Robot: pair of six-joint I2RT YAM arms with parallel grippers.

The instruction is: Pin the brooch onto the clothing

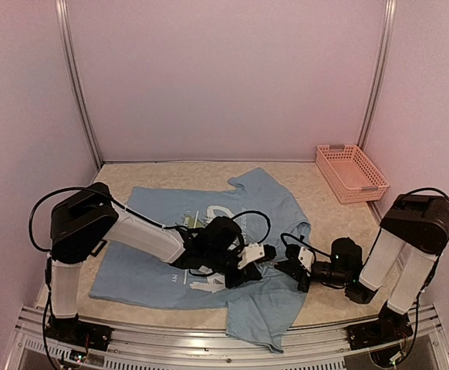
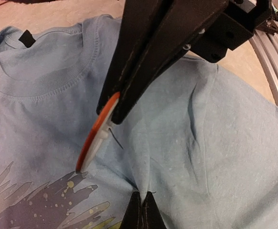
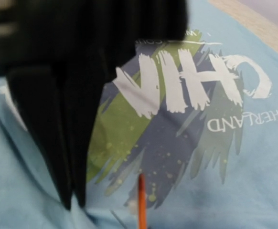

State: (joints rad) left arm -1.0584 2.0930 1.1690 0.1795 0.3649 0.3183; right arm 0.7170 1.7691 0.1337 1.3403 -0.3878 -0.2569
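Observation:
The light blue T-shirt lies flat on the table, its "CHINA" print showing in the right wrist view. My left gripper is shut on a raised fold of the shirt just below the collar. My right gripper comes in from above, shut on a round orange and white brooch held tilted just over the cloth beside that fold, its thin pin pointing at the fold. In the right wrist view the brooch shows edge-on. In the top view both grippers meet mid-shirt: left, right.
A pink plastic basket stands at the back right. The shirt's lower corner hangs over the table's front rail. The aluminium rail runs close in front of my right gripper. Pink walls enclose the table on three sides.

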